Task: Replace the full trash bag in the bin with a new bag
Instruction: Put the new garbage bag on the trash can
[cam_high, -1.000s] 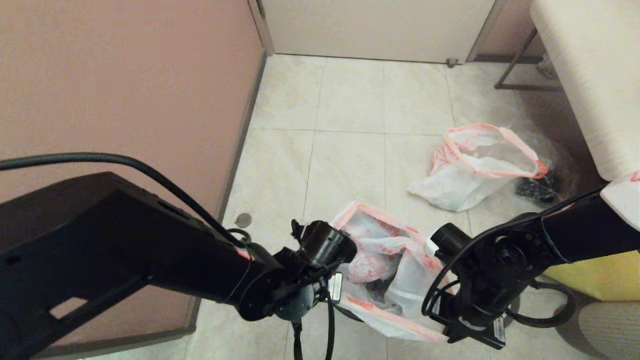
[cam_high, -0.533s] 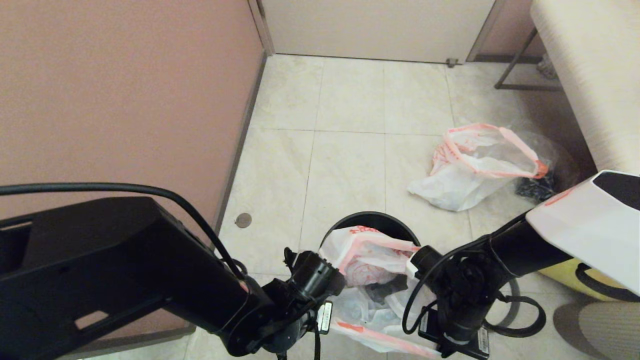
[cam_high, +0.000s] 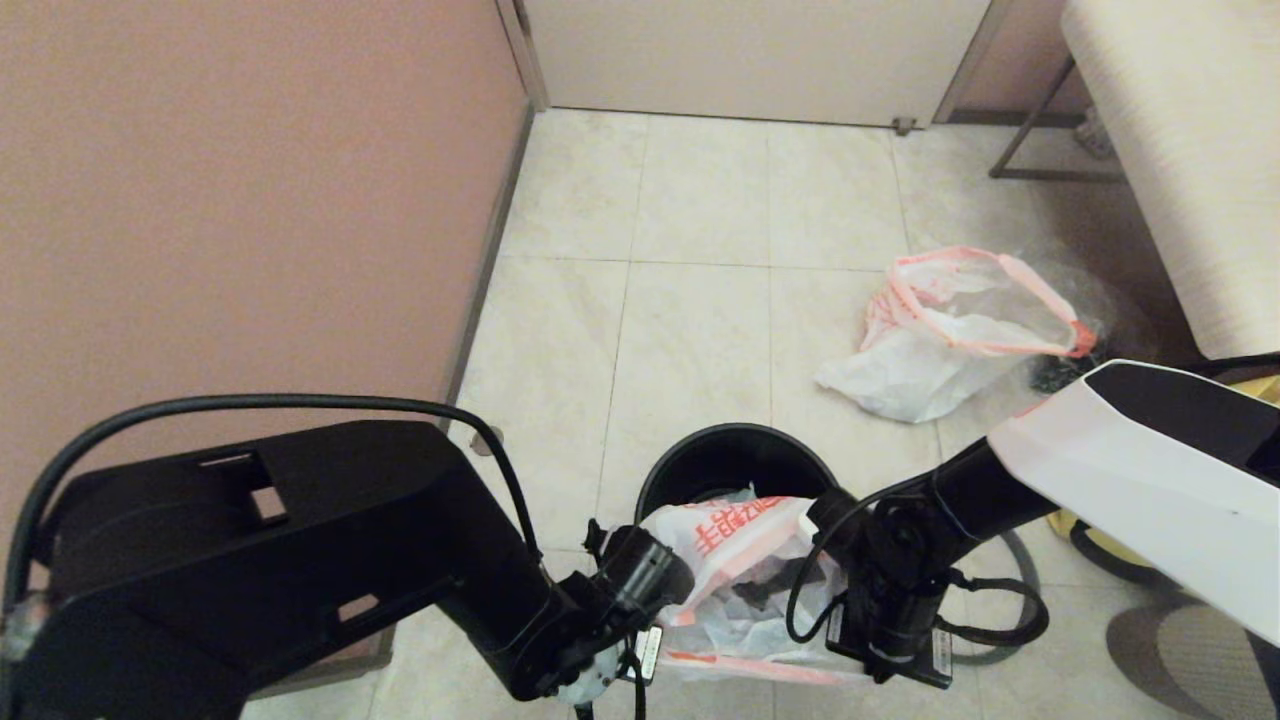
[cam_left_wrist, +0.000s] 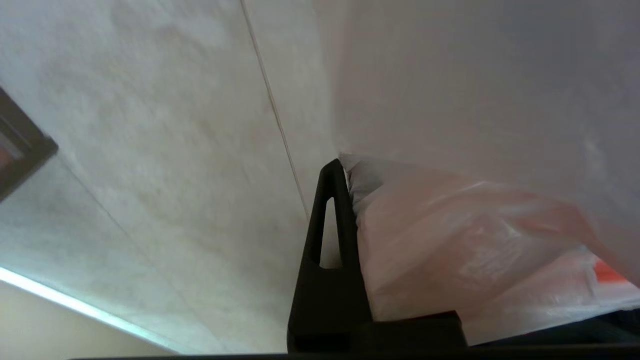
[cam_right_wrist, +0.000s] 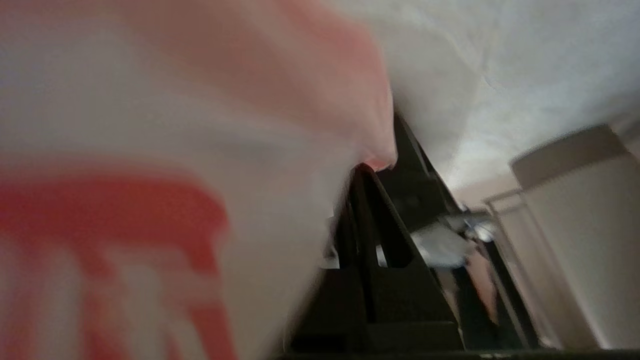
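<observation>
Between my two grippers hangs the new bag (cam_high: 735, 545), limp and white with a pink-red rim and red printing, over the near rim of the black bin (cam_high: 735, 465). The bin's far inside shows dark. My left gripper (cam_left_wrist: 345, 165) is shut on the bag's left edge; only one finger (cam_left_wrist: 327, 240) shows, with the plastic pressed against it. Opposite it, my right gripper (cam_right_wrist: 365, 170) is shut on the pink rim at its tips. The full trash bag (cam_high: 950, 335) lies on the floor at the back right.
A clear bag with black stuff (cam_high: 1075, 372) lies next to the full bag. A thin grey hoop (cam_high: 1017, 560) lies on the floor right of the bin, behind my right arm. A yellow bag (cam_high: 1072, 522) and bench stand at right, a wall on the left.
Both arms have drawn back toward me and lowered with the bag. The bin, hidden under the bag one second ago, now shows its far rim and inside.
</observation>
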